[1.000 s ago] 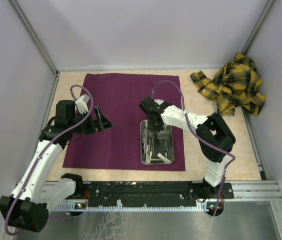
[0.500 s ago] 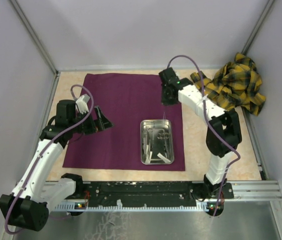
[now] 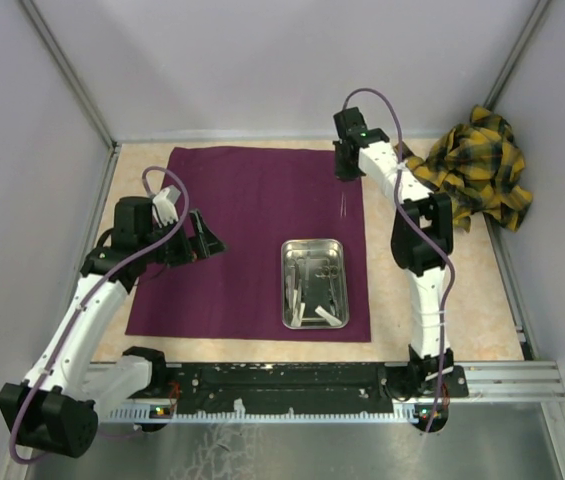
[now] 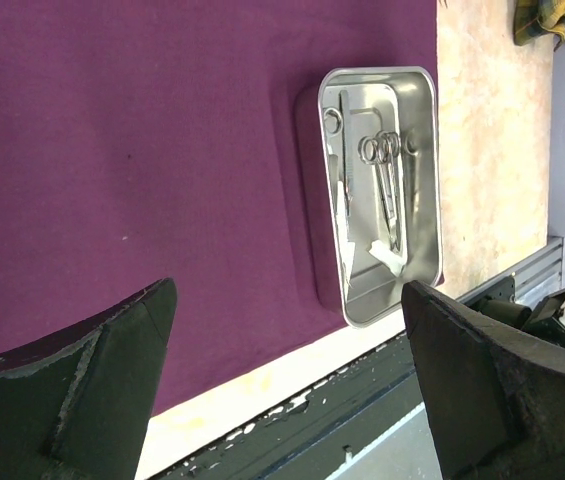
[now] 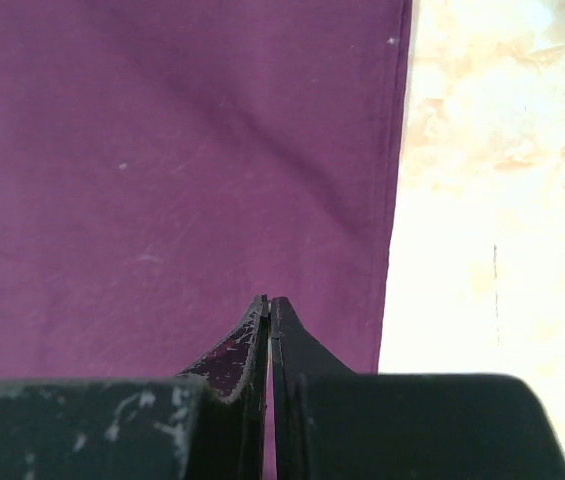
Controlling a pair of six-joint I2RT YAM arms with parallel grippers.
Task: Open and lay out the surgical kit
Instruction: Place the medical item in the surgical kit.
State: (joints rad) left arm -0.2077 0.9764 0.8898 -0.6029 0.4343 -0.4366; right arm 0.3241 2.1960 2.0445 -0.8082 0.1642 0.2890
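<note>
The surgical kit's dark purple cloth [image 3: 232, 220] lies spread flat on the table. A steel tray [image 3: 314, 244] stands on its near right part and holds scissors [image 4: 387, 172], forceps [image 4: 344, 150] and a white piece [image 4: 387, 256]. My right gripper [image 3: 344, 172] hangs shut over the cloth's far right corner, and a thin metal instrument [image 3: 345, 206] dangles from its tips. In the right wrist view the right gripper [image 5: 269, 300] shows only a pale sliver between its jaws, above the cloth's right edge [image 5: 394, 200]. My left gripper [image 3: 205, 240] hovers wide open and empty over the cloth's left side [image 4: 112, 150].
A crumpled yellow-and-black plaid cloth [image 3: 467, 170] lies at the far right corner. Pale walls enclose the table on three sides. A black rail [image 3: 312, 380] runs along the near edge, past the bare tabletop [image 5: 492, 250] right of the purple cloth.
My right gripper rose from the tray and swung to the cloth's far right corner, carrying the thin instrument with it. The left arm stayed put.
</note>
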